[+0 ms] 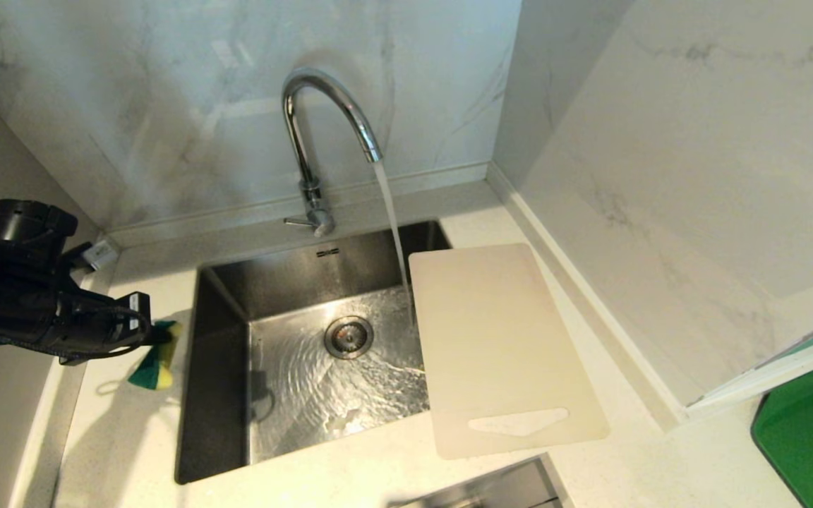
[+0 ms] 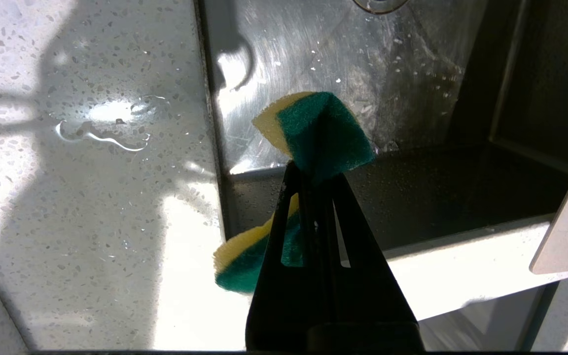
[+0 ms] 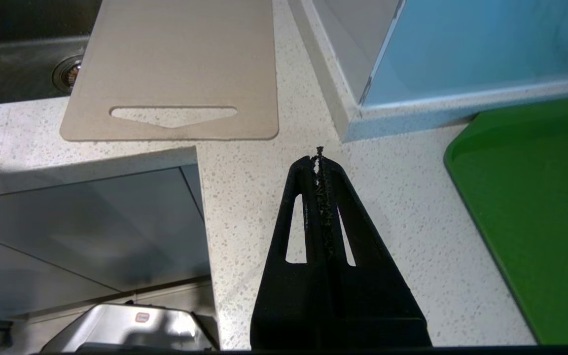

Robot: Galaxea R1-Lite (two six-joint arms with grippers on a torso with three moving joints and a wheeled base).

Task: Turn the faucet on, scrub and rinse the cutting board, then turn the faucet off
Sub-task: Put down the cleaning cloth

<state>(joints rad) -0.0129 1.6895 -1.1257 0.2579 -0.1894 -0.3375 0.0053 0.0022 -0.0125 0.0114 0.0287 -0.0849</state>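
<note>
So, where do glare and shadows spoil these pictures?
Left wrist view: strong glare on the wet counter, and the fingers holding the sponge are a dark silhouette. Head view: arm shadow on the counter beside the sink. Right wrist view: evenly lit.

Marble walls (image 1: 660, 141) meet a speckled white countertop (image 1: 660, 458)

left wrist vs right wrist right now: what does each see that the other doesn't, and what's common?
Left wrist only: the left gripper shut on a green-and-yellow sponge, a puddle on the counter, the wet sink floor.

Right wrist only: the right gripper shut and empty over the counter, the green board, a blue panel, the cutting board's handle slot in full.

Both: the cutting board, just a corner in the left wrist view, the speckled counter, and the drain.
</note>
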